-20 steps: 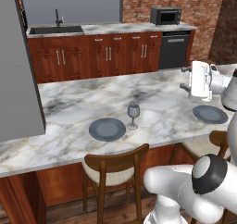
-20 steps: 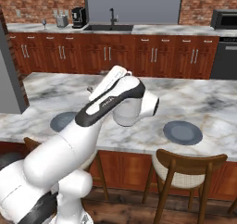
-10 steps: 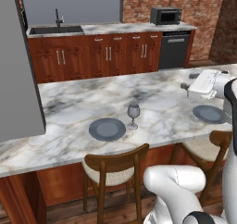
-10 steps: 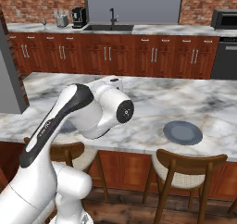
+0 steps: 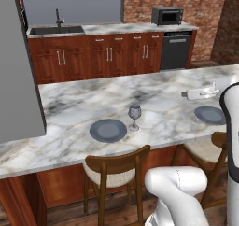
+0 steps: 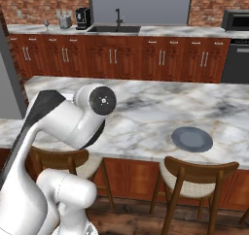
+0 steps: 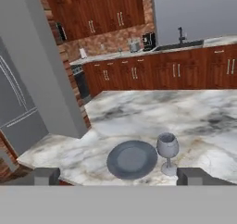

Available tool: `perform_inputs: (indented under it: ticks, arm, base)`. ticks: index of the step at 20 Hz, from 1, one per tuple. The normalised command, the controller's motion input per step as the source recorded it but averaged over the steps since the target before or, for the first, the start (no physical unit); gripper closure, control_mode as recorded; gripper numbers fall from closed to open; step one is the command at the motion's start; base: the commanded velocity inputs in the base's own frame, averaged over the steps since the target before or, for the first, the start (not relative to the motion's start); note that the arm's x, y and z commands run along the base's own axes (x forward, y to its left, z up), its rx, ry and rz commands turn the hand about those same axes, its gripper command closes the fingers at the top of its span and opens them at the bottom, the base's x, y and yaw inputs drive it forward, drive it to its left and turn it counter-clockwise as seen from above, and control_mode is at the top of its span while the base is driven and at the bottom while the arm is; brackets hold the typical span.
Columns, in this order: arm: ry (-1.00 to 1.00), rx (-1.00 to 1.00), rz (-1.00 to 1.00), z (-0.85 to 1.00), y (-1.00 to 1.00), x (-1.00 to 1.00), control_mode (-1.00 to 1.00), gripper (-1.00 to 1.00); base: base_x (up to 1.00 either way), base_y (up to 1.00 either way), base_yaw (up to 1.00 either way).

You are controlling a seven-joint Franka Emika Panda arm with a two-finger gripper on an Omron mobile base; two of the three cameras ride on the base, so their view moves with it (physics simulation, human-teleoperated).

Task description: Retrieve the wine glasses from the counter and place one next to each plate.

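Right base view, arm (image 6: 73,122) hides left plate (image 5: 108,130), glass (image 5: 134,116)

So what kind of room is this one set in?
A rendered home kitchen: a sink in the counter over wood cabinets, a microwave, and a marble island set with plates and a wine glass.

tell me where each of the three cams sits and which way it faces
Left base view: behind the arm on its left, looking over the island toward the counter; white arm links at lower right.
Right base view: behind on the right, same direction; arm fills lower left.
Hand view: on the hand, looking across a plate and wine glass; open gripper at bottom.
Shared: the left base view shows that plate and glass.
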Motion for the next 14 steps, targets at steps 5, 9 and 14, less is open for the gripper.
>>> perform_inputs:
  ticks: [5, 9, 14]
  arm:
    - [0.21, 0.02, -0.04, 0.04, 0.12, -0.34, -1.00, -1.00]
    - [0.04, -0.01, -0.10, -0.06, 0.39, -0.33, -1.00, -1.00]
    - [-0.07, -0.13, -0.20, -0.11, 0.47, -0.21, -1.00, -1.00]
  base:
    - [0.00, 0.00, 0.00]
    - [0.00, 0.00, 0.00]
    - [0.00, 0.00, 0.00]
